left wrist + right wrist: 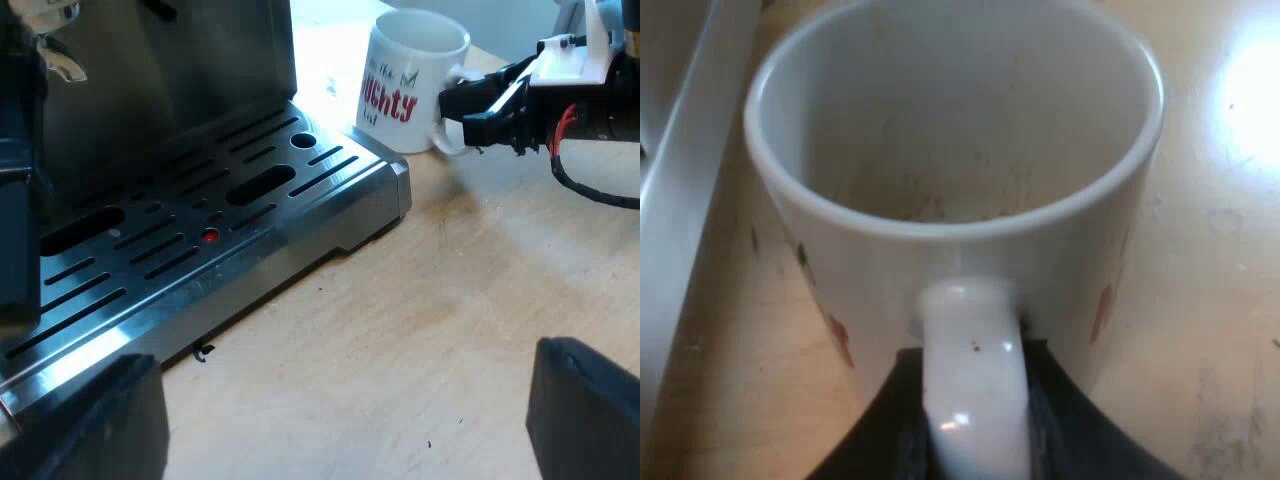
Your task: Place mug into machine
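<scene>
Two black fingers [585, 410] of my left gripper [335, 420] stand wide apart over the bare tabletop [450, 300], holding nothing, just before the slotted metal drip tray [200, 215] of the espresso machine [150, 70]. Beyond the tray's corner the mug [405, 85], white with red lettering, stands upright on the tabletop, close beside the machine but not on the tray. My right gripper [462, 108] is at the mug's handle [450, 140].

From the right wrist, the mug's inside shows pale and empty. The right gripper is closed on the handle, one dark finger [875, 425] pressed against each side of it. The machine's metal edge [680, 200] lies just beside the mug.
</scene>
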Robot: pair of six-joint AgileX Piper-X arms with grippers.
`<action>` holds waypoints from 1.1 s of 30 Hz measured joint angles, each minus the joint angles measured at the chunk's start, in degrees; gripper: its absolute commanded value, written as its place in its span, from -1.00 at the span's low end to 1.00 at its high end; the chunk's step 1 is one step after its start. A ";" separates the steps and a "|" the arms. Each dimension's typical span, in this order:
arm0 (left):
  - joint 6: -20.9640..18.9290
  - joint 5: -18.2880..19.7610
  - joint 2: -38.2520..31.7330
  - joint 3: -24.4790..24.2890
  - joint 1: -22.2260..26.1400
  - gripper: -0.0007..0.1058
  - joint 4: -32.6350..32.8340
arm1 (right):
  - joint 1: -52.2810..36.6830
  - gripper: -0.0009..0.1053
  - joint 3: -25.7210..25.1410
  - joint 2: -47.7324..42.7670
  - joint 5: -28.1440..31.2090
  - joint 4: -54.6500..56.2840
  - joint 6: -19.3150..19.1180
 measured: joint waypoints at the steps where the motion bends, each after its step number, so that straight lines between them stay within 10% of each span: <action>1: 0.00 0.00 0.00 0.00 0.00 0.40 -0.11 | 0.00 -0.98 0.02 0.00 -0.01 0.00 0.01; 14: 0.00 0.00 0.00 0.31 0.00 0.40 -0.14 | 1.44 -0.98 0.35 -3.44 0.63 3.73 -2.28; 33: 0.00 0.00 -3.00 -1.16 0.00 0.40 -0.27 | 8.05 -0.98 0.70 -35.37 2.19 37.20 -3.11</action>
